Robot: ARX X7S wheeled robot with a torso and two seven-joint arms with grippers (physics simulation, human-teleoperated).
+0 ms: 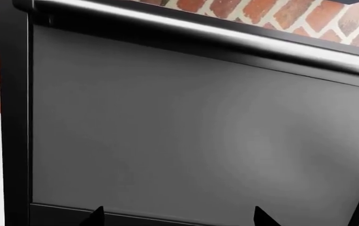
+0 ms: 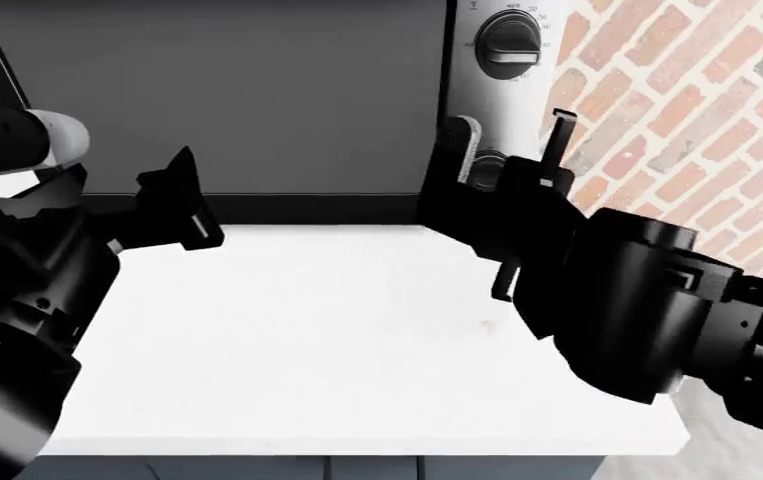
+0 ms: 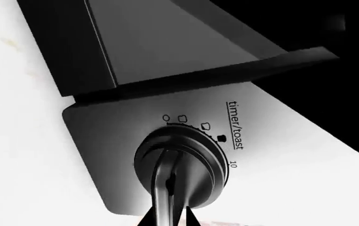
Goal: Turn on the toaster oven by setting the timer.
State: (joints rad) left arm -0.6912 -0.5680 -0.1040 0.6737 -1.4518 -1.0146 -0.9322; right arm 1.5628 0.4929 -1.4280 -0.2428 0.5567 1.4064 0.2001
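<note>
The toaster oven [image 2: 221,90] stands at the back of the counter, its dark glass door filling the left wrist view [image 1: 198,141]. Its silver control strip [image 3: 98,141] carries the timer [image 3: 186,155], a black dial with a raised bar, labelled "timer/toast". My right gripper [image 3: 168,219] is shut on that bar, one fingertip on each side. In the head view the right gripper [image 2: 504,150] hides most of the timer [image 2: 485,168]. My left gripper [image 1: 179,219] is open and empty, close in front of the door's lower edge, and also shows in the head view [image 2: 184,205].
A second black dial ringed by numbers [image 2: 505,40] sits above the timer. The door's silver handle bar [image 1: 198,33] runs along the door's top. The white counter [image 2: 328,330] lies in front of the oven. A brick wall [image 2: 675,120] stands behind and to the right.
</note>
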